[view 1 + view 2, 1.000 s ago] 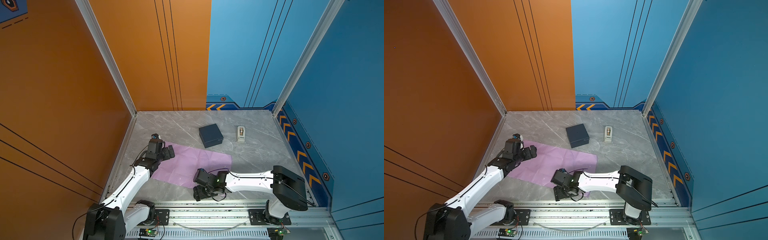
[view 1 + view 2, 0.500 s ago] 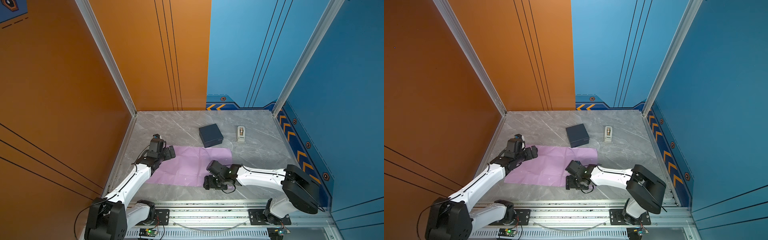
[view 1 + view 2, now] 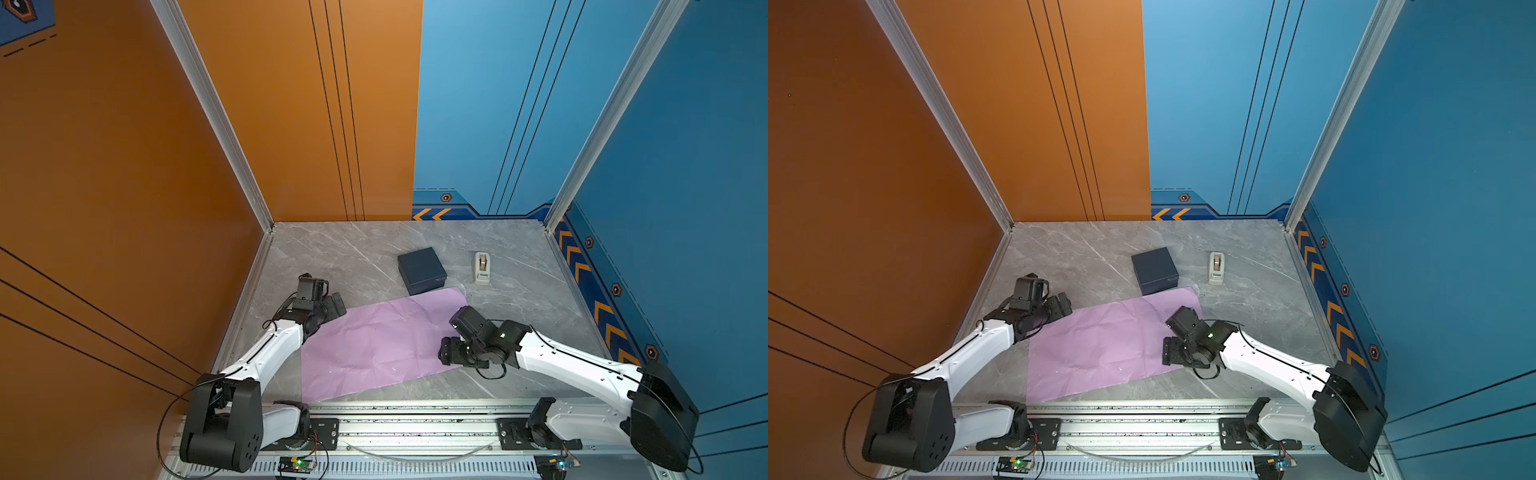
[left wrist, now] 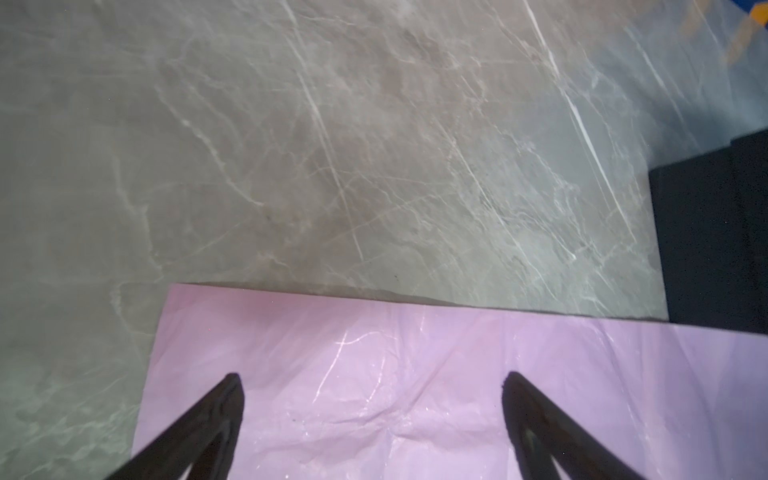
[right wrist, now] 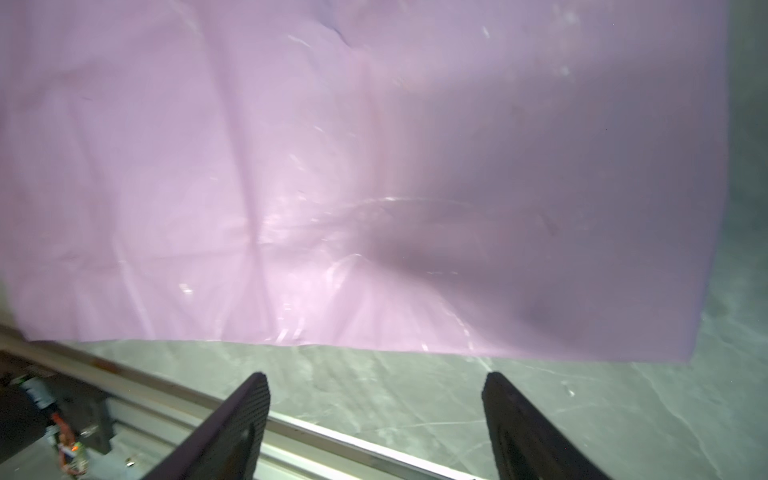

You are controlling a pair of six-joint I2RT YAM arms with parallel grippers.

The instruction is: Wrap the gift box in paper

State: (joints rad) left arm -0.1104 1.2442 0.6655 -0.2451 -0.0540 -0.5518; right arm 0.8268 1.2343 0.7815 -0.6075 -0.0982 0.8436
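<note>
Grey marble-look tabletop (image 3: 357, 249), white veins – orange wall panels (image 3: 124, 166) on the left and back, blue wall panels (image 3: 685, 145) right, chevron strip (image 3: 582, 270) along their base. Aluminium rail (image 3: 415, 419) at near edge – even light.

Paper (image 3: 374, 345): thin lilac sheet, creased, faint sheen on wrinkles.
Gift box (image 3: 420, 268): dark navy, matt, card-like.
Tabletop (image 3: 353, 253): grey marble-look, white veins, smooth, low gloss.
Tape dispenser (image 3: 482, 269): beige plastic.
Base rail (image 3: 415, 420): bare silver metal.
Arm shells (image 3: 270, 353): white, glossy plastic.
Left gripper (image 4: 372, 375): fingers (image 4: 199, 428) black, matt.
</note>
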